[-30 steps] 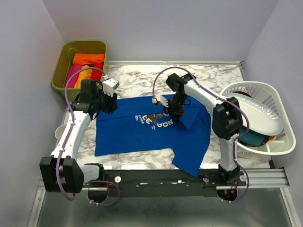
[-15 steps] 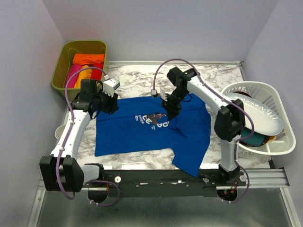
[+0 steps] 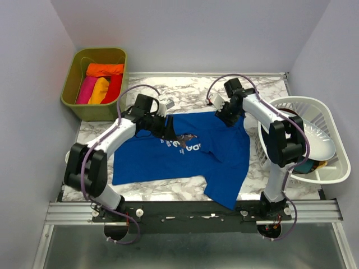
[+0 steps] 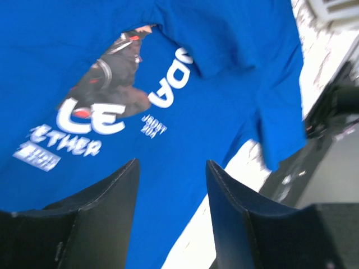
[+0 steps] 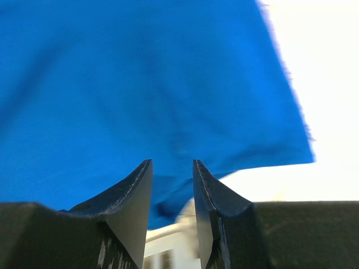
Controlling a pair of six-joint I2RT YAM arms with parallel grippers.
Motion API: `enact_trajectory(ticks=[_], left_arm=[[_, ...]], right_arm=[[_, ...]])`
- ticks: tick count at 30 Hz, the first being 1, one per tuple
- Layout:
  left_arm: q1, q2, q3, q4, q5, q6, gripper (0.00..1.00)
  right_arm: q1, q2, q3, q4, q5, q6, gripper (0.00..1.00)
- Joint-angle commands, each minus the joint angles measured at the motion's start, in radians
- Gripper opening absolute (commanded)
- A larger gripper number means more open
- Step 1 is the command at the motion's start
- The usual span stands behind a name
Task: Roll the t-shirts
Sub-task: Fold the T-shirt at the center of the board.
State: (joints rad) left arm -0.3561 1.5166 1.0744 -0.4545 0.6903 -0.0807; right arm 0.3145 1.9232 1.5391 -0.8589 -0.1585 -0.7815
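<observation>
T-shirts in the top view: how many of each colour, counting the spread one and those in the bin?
blue t-shirt: 1
orange t-shirt: 1
pink t-shirt: 1
yellow t-shirt: 1
red t-shirt: 1
Total: 5

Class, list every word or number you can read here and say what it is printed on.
"LE": big white letters on the blue t-shirt, across its chest graphic.
"ETHER": white, just below; its first letter is unclear.
"DA": white, turned sideways beside the graphic.
Two smaller white lines on the shirt: too blurred to read.
Nothing else readable.
</observation>
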Motion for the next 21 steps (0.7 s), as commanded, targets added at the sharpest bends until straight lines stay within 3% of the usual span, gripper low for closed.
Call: enact_trajectory(ticks=[1, 6, 12, 21], left_arm=[[-0.073, 0.158, 0.074, 0.135, 0.066, -0.229, 0.61], [-0.176, 0.295, 0.165, 0.139, 0.011, -0.291, 0.59], [-0.211, 0.372, 0.196, 0.117, -0.061, -0.309, 0.55], [-0.256, 0.488, 0.248, 0.148, -0.014, -0.344, 0.55]], right_arm=[[0.011, 0.072, 0.076, 0.208, 0.246, -0.028, 0.42], [0.002, 0.193, 0.159, 0.245, 0.338, -0.088, 0.39], [-0.038, 0.289, 0.258, 0.251, 0.410, -0.110, 0.35], [-0.095, 0.344, 0.254, 0.250, 0.441, -0.137, 0.32]])
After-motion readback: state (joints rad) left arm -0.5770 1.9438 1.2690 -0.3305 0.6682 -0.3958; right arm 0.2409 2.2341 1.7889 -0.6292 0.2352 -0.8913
